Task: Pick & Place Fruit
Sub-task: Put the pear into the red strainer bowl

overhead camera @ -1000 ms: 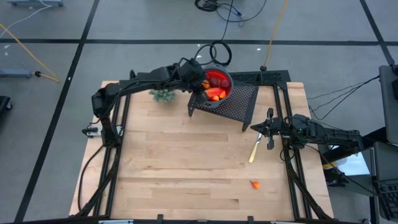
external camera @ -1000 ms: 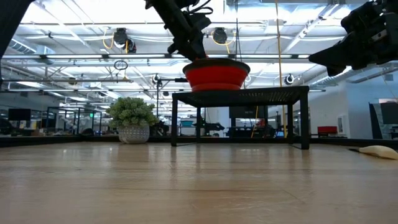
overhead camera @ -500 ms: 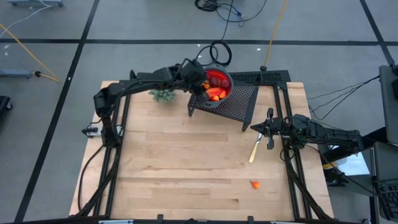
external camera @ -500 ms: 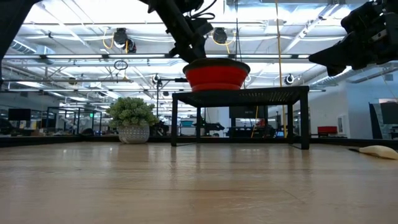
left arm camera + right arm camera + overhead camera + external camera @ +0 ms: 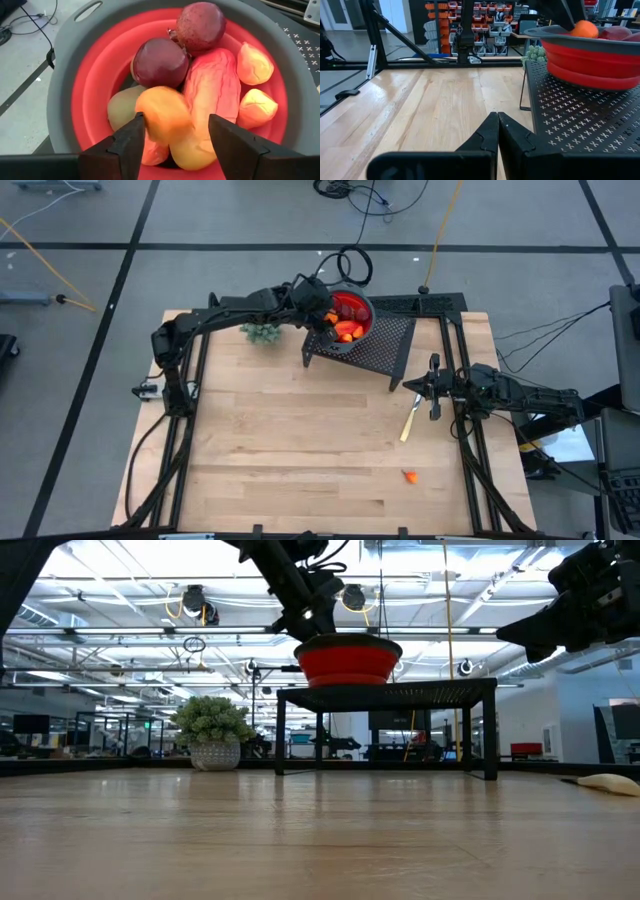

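Left claw (image 5: 175, 137) has widened, orange fruit (image 5: 163, 114) loose over bowl (image 5: 65, 90).

Left gripper (image 5: 175, 135) is extended far forward, fingers parted. Right gripper (image 5: 497, 131) hovers at the side, fingers closed.

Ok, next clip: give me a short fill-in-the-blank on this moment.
1. The red bowl stands on a black perforated ____.
2. The left hand is above the bowl with its fingers ____.
3. A small orange piece lies on the table near the ____ arm's side.
4. The right hand has its fingers ____.

Missing words: rack; open; right; shut
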